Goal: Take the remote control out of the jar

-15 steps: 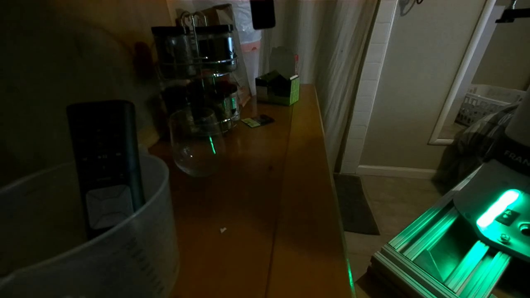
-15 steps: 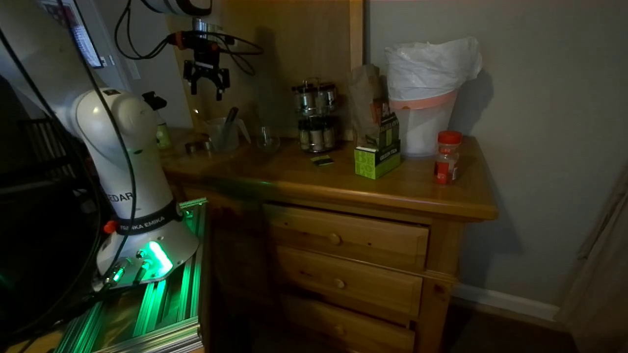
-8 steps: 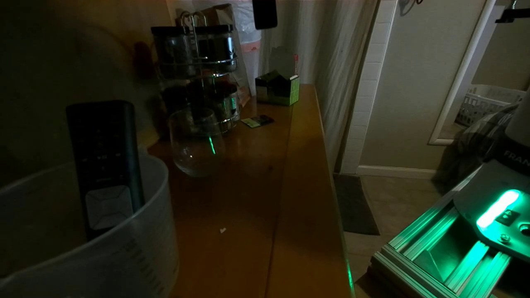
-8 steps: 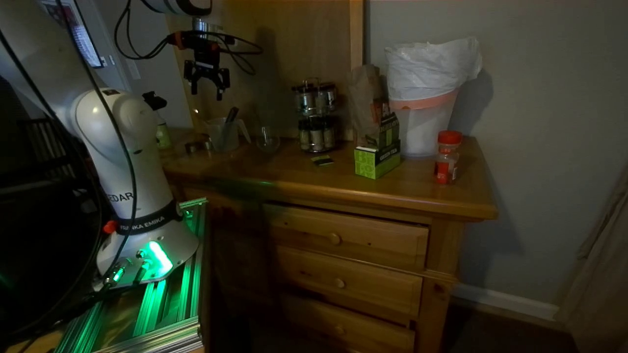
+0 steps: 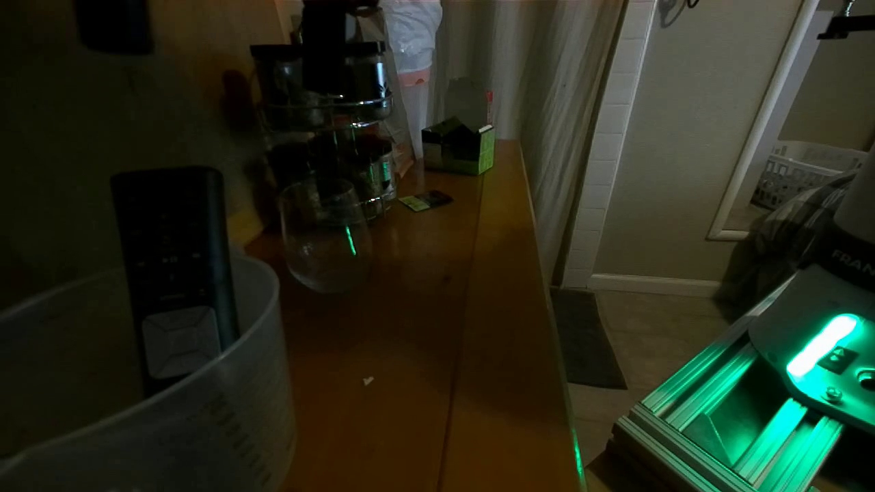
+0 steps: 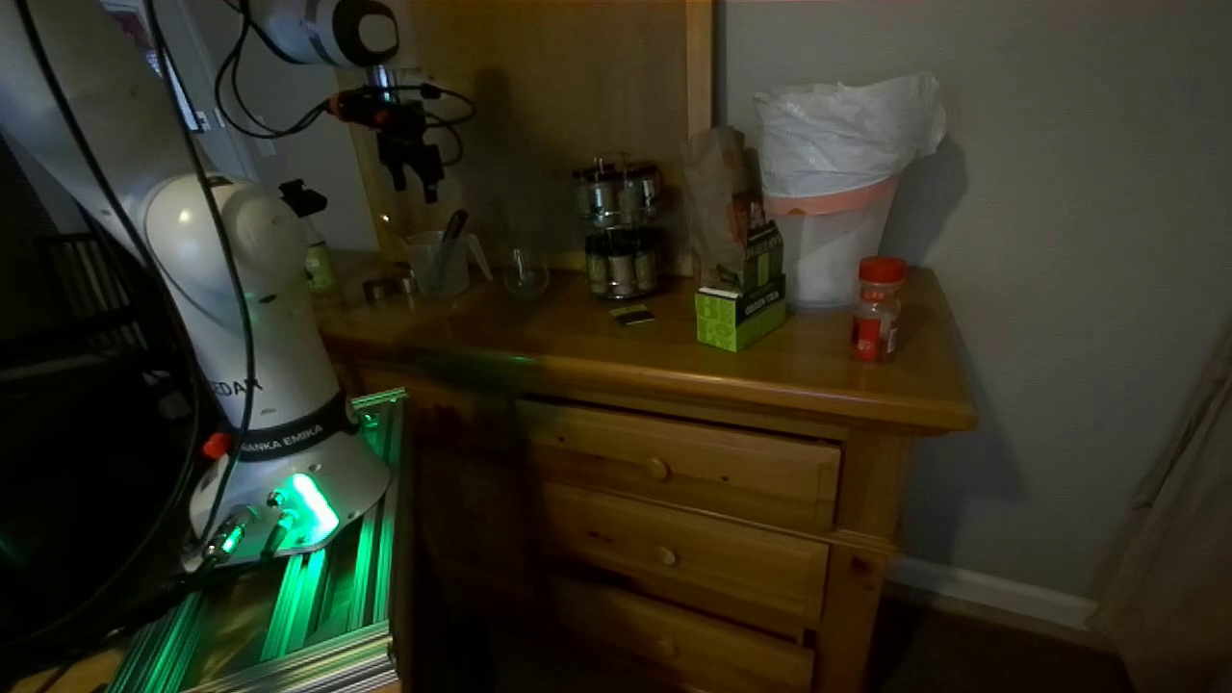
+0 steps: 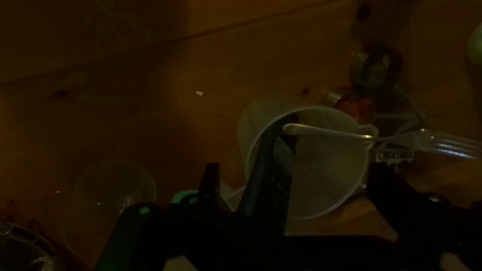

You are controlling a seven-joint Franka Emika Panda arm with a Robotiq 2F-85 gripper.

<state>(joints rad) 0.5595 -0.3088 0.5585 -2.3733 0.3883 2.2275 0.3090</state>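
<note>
The remote control [image 5: 171,273] stands tilted in the translucent jar [image 5: 225,437], its upper part above the rim. In an exterior view the remote control [image 6: 455,226] leans in the jar [image 6: 421,265] at the back of the dresser. In the wrist view the remote control [image 7: 263,177] leans out over the rim of the jar [image 7: 331,173], towards the lower left. My gripper [image 7: 293,165] is open and empty above them, with the remote control in the gap between the fingers, nearer the left one. The gripper [image 6: 415,189] hangs just above the jar, fingers down.
A clear glass [image 5: 325,246] stands beside the jar, with a spice rack [image 6: 621,260] further along. A fork [image 7: 418,139] overlaps the jar's rim. Small tins [image 7: 376,69] lie beside it. A green box [image 6: 739,318] and a white bin [image 6: 833,250] stand further right.
My gripper has turned about its upright axis and moved slightly towards the jar. Two dark fingers now show where one did. The remote control and jar have not moved.
</note>
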